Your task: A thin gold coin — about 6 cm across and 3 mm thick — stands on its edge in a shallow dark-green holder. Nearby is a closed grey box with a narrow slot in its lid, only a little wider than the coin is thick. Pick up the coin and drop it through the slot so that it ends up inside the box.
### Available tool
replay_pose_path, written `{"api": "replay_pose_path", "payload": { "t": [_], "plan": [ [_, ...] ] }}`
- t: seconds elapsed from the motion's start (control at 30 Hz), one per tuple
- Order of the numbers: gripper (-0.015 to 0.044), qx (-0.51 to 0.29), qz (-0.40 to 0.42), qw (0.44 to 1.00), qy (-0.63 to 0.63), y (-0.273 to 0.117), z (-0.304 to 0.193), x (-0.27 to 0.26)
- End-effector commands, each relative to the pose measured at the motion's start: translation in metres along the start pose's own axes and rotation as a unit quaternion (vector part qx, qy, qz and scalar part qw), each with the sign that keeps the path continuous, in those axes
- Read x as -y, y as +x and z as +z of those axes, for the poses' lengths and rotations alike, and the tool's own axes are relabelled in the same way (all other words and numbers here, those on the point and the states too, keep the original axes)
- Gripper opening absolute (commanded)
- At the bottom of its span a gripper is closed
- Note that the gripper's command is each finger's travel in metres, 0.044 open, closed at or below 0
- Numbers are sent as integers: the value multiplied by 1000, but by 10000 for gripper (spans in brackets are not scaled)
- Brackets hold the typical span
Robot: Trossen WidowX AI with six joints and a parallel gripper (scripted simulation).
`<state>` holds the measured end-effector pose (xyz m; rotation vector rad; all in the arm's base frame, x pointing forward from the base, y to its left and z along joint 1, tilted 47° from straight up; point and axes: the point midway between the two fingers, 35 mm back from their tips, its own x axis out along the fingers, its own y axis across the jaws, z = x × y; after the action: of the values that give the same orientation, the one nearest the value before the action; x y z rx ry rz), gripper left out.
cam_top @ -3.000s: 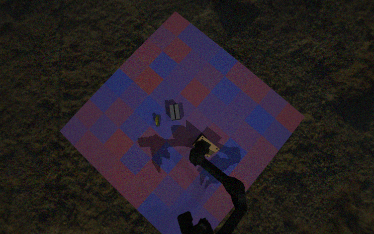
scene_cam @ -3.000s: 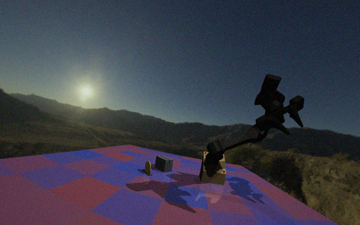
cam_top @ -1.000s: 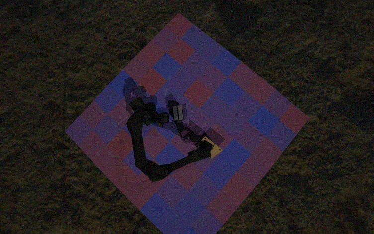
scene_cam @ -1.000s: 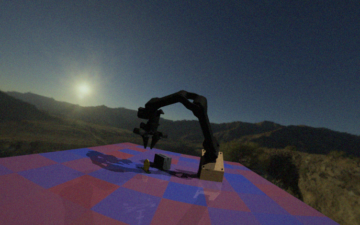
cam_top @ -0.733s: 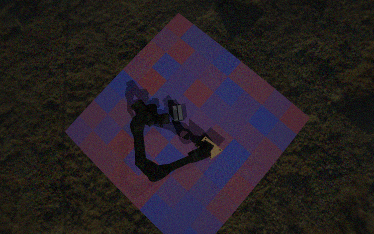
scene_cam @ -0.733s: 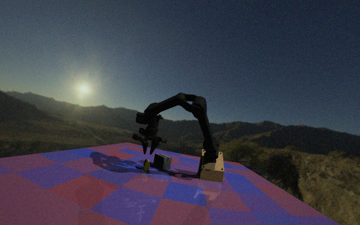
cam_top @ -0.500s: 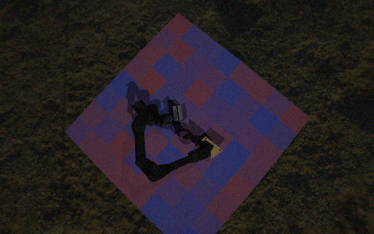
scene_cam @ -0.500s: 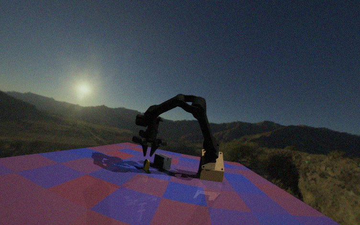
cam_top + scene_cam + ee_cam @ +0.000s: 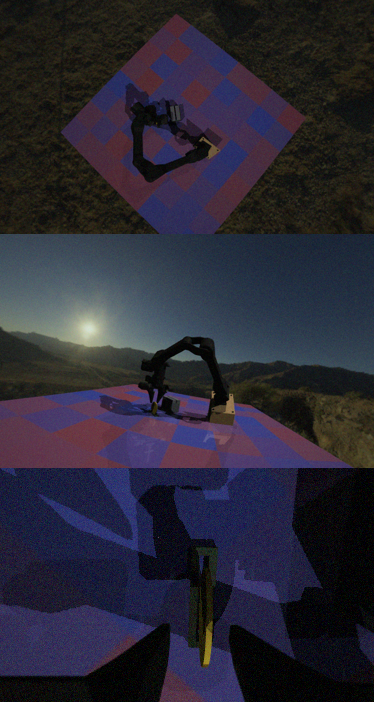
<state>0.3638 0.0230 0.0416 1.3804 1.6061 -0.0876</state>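
Observation:
The gold coin (image 9: pixel 156 123) (image 9: pixel 154 408) (image 9: pixel 208 640) stands on edge in the dark-green holder (image 9: pixel 214 560), seen nearly edge-on in the wrist view. My gripper (image 9: pixel 154 402) (image 9: pixel 199 631) is partly open, pointing down, with its tips at about the height of the coin's top edge. In the wrist view the coin shows in the gap between the fingers, with space on both sides and no contact visible. The closed grey box (image 9: pixel 177 113) (image 9: pixel 175 406) stands close beside the holder, its slot a dark line across the lid. The arm partly hides the holder in the top view.
The arm's tan base block (image 9: pixel 213 152) (image 9: pixel 223 418) stands beyond the box from the coin. The arm bends in a high arch between base and gripper. Dark arm shadows lie across the red and blue checkered surface (image 9: pixel 195 93) (image 9: pixel 193 436) around the holder.

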Motion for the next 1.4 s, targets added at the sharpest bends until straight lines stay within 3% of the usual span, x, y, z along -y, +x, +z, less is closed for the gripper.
{"api": "replay_pose_path", "payload": {
  "t": [0.0, 0.83, 1.0, 1.37],
  "plan": [
    [161, -5, -2, 1000, 6, 9, 0, 3],
    [161, -6, 0, 1000, 6, 47, -3, 4],
    [29, -6, 0, 1000, 6, 47, -3, 4],
    [0, -6, 0, 1000, 6, 47, -3, 4]
  ]
}}
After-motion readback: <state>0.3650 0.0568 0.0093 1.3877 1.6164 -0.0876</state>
